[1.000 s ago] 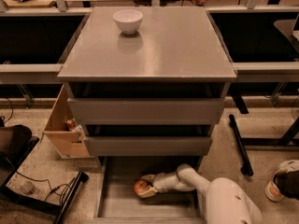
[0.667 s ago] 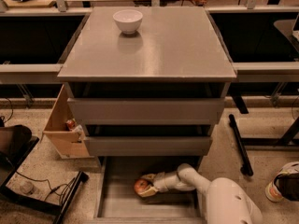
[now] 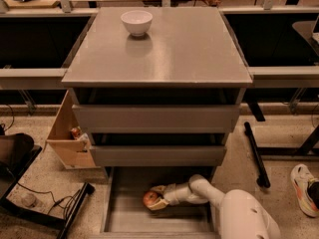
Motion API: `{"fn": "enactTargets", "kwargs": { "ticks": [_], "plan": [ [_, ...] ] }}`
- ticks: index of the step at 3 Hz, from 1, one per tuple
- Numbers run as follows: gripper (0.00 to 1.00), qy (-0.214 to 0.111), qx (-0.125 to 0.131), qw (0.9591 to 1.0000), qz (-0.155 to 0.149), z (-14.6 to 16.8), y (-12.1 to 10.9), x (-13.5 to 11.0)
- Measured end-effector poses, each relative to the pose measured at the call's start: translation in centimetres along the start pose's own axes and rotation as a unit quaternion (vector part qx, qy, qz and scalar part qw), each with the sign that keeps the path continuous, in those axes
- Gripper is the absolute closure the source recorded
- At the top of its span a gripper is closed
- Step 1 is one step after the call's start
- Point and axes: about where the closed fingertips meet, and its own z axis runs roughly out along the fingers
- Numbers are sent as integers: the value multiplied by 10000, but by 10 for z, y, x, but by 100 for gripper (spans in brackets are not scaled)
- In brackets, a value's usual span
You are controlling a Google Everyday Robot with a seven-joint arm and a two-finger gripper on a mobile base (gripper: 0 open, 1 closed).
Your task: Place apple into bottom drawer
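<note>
The arm (image 3: 218,201) entered from the cabinet's (image 3: 164,54) front right corner at floor level. Its white forearm was bent at the elbow and lay low and nearly level, reaching left into the cabinet's bottom drawer (image 3: 124,219), which stood pulled out. The gripper (image 3: 154,198) sat inside that drawer, near its middle.

Counted: 1 arm, 1 gripper, 1 apple (image 3: 148,199), 1 white bowl (image 3: 136,22) and 3 drawers in the cabinet. The 2 upper drawers (image 3: 155,118) were pushed in. The bowl stood on the cabinet's top, toward its rear left.

The fingers (image 3: 158,188) were parted wider than the apple, 1 on each side, letting it go. The apple was inside the bottom drawer, low over its grey floor; contact with the floor could not be determined.
</note>
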Motion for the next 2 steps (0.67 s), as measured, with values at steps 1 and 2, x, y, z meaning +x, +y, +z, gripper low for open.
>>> {"fn": "enactTargets", "kwargs": {
  "ticks": [1,2],
  "plan": [
    [4,0,-1,10000,0,0,0,0],
    [0,0,-1,10000,0,0,0,0]
  ]
}}
